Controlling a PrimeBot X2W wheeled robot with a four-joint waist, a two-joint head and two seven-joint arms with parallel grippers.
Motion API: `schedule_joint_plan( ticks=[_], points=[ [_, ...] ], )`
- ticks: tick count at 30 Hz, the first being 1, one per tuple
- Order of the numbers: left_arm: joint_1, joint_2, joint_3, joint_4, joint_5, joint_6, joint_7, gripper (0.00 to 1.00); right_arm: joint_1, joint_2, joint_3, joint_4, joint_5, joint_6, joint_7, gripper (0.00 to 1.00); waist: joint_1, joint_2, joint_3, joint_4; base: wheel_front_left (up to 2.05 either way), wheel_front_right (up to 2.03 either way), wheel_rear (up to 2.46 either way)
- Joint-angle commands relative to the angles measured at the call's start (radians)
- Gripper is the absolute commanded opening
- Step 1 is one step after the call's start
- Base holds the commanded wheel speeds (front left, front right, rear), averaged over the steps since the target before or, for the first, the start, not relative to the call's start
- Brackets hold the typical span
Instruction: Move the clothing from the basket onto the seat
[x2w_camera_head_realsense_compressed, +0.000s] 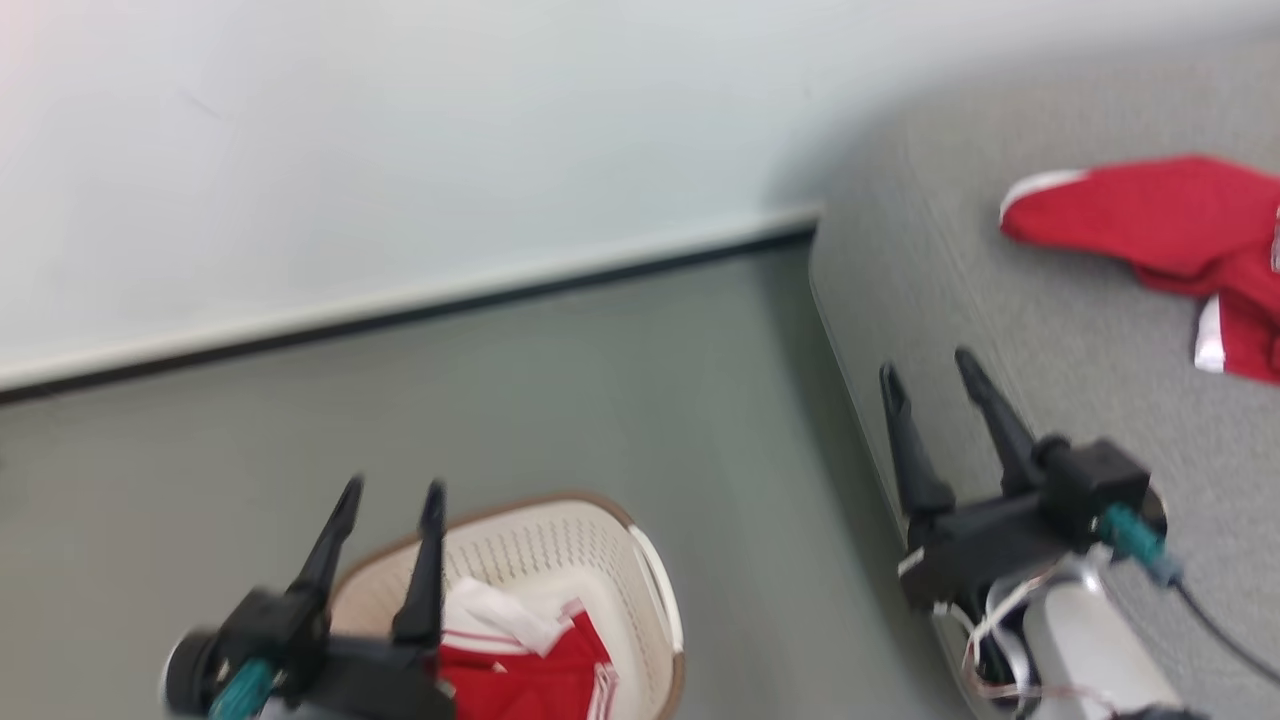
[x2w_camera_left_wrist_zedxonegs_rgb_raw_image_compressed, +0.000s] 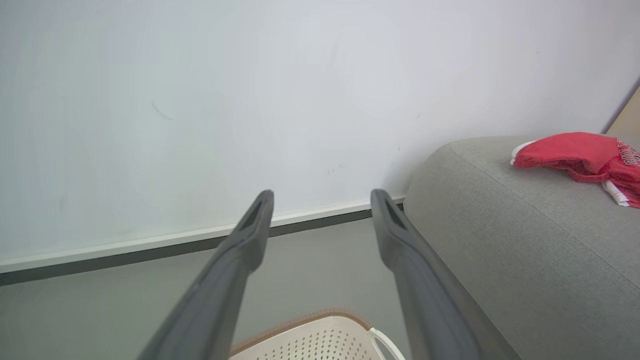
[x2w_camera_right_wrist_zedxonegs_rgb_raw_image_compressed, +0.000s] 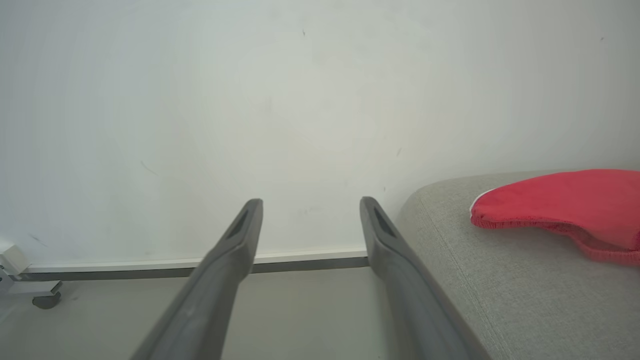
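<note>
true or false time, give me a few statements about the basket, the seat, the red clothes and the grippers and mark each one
1. A red garment lies on the seat. True.
2. The basket is empty. False: red and white clothing lies in it.
3. The left gripper and the right gripper are both open and hold nothing. True.
4. The basket stands on the seat. False: it stands on the floor, beside the seat.
5. The right gripper hangs by the basket. False: it is at the seat's edge; the left gripper is the one by the basket.
</note>
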Motion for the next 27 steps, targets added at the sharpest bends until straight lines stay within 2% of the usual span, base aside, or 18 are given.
schedule_joint_plan(
  ticks=[1, 9, 14, 17, 27],
  points=[
    [0.054, -0.004, 0.024, -0.015, 0.008, 0.006, -0.005, 1.0, 0.04, 0.011, -0.004, -0.012, -0.01, 0.0, -0.002, 1.0, 0.0002, 0.0002, -0.14, 0.088, 0.0, 0.0, 0.0],
    [0.241, -0.052, 0.167, -0.118, 0.085, 0.034, -0.005, 1.0, 0.195, 0.048, -0.025, -0.122, -0.055, 0.0, -0.002, 1.0, 0.0002, 0.0002, -0.205, 0.112, 0.0, 0.0, 0.0],
    [0.365, -0.101, 0.254, -0.172, 0.152, 0.027, -0.005, 1.0, 0.282, 0.061, -0.026, -0.141, -0.077, 0.0, -0.002, 1.0, 0.0002, 0.0002, -0.235, 0.117, 0.0, 0.0, 0.0],
    [0.408, -0.121, 0.289, -0.197, 0.192, 0.014, -0.005, 1.0, 0.315, 0.073, -0.034, -0.153, -0.075, 0.0, -0.002, 1.0, 0.0002, 0.0002, -0.247, 0.121, 0.0, 0.0, 0.0],
    [0.481, -0.169, 0.375, -0.194, 0.282, -0.078, -0.005, 1.0, 0.378, 0.094, -0.05, -0.205, -0.108, 0.0, -0.002, 1.0, 0.0002, 0.0002, -0.28, 0.13, 0.0, 0.0, 0.0]
  ],
)
